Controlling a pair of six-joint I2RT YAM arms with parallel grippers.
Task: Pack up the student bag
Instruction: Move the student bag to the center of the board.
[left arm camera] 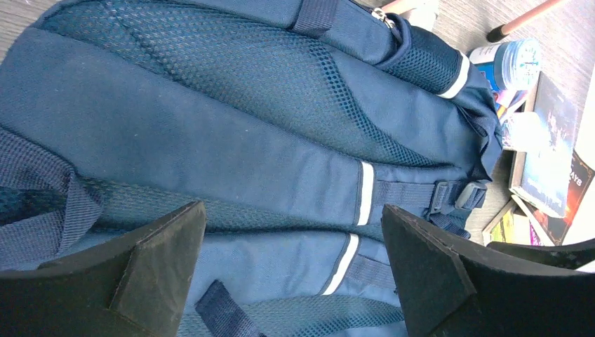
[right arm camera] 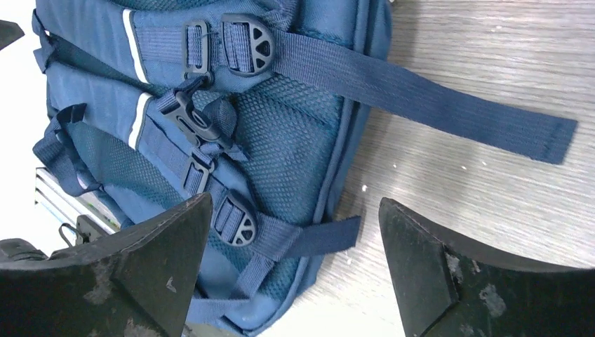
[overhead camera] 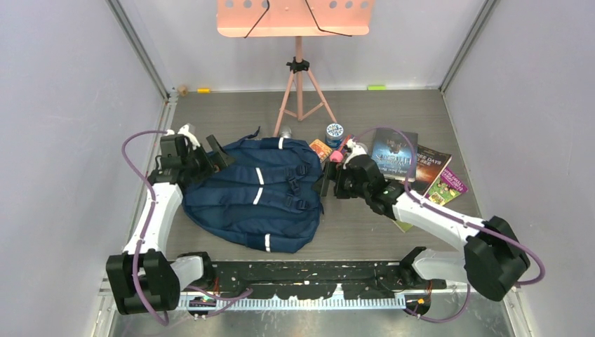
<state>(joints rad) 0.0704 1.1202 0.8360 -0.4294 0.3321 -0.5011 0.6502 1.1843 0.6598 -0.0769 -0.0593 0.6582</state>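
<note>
The left gripper (left arm camera: 292, 206) gapes wide over the student bag (overhead camera: 238, 203), the right gripper (right arm camera: 295, 202) equally spread at its strapped edge. The bag lies flat, straps up, on the table (overhead camera: 365, 239), books (overhead camera: 410, 165) beside it.

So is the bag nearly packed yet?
Barely started. Nothing looks packed: the bag lies flat, straps up, and the books and little tub sit out on the table beside it. Both sets of jaws are open at the bag's sides, holding nothing. Everything's left to go in.
</note>
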